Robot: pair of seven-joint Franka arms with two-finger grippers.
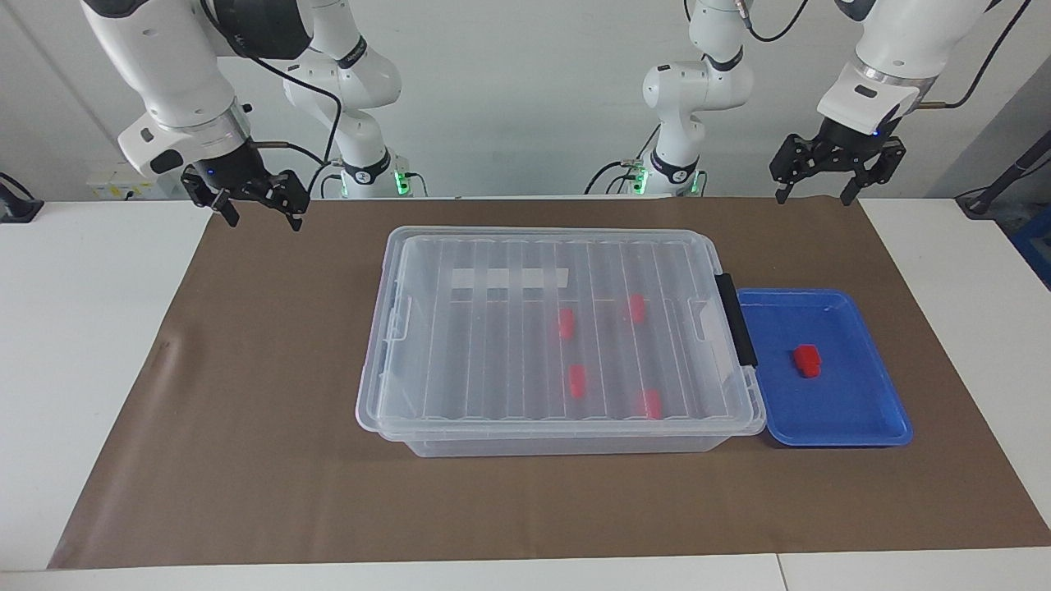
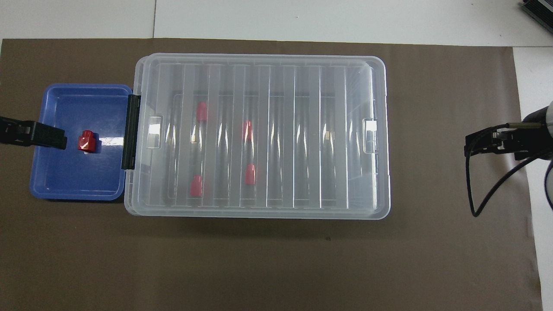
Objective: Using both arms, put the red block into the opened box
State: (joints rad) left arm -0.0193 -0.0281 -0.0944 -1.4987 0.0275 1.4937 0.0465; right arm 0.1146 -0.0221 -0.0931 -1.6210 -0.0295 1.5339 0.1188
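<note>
One red block (image 1: 807, 360) (image 2: 86, 141) lies in the shallow blue tray (image 1: 862, 410) (image 2: 65, 181). Right beside the tray stands the clear box (image 1: 460, 361) (image 2: 371, 181), its ribbed lid lying flat on top and its black handle (image 1: 736, 318) (image 2: 130, 131) facing the tray. Several more red blocks (image 1: 577, 381) (image 2: 249, 174) show through the lid. My left gripper (image 1: 813, 197) (image 2: 43, 134) hangs open and empty, high over the tray's end of the mat. My right gripper (image 1: 263, 220) (image 2: 479, 144) hangs open and empty, high over the mat's other end.
A brown mat (image 1: 271, 460) (image 2: 259, 268) covers the middle of the white table (image 1: 74, 345). Box and tray sit at its centre, with bare mat around them. A black cable (image 2: 484, 190) loops down from the right wrist.
</note>
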